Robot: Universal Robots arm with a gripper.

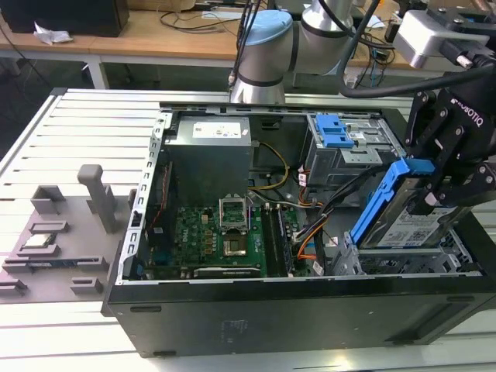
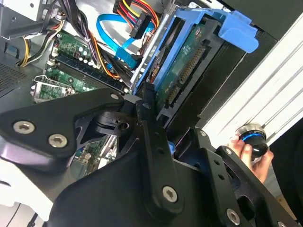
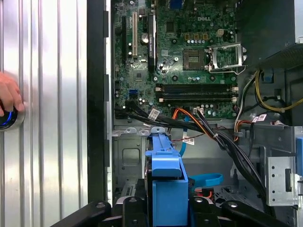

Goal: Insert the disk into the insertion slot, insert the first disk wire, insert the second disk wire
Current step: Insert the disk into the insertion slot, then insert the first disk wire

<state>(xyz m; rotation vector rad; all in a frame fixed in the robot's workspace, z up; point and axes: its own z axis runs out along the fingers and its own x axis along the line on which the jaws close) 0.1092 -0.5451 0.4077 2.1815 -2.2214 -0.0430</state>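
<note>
"Blue-framed and steeply tilted, the disk [image 1: 407,225] hangs in the gripper [image 1: 438,194] over the insertion slot [image 1: 395,266]. How far along would you call this?"

"Early. The jaws are clamped on the disk's carrier, one finger on each side. Its lower end is at the slot's mouth or just above it, and I can't tell whether they touch. It is not seated."

"And the two wires?"

"Neither is in, I judge. In the second wrist view the disk [image 2: 189,71] shows a bare connector edge. The cables [image 3: 213,135] lie loose between the motherboard [image 1: 225,232] and the slot."

"Room to move?"

"Tight down low. The taller cage [image 1: 341,147] stands just beyond the slot in the exterior view, the case wall [image 1: 310,310] runs along the near side, and the cables crowd the open side. Above the case it is free. A hand [image 3: 8,99] rests on a knob [image 3: 7,118] on the table [image 1: 77,124], well apart from the slot."
</note>
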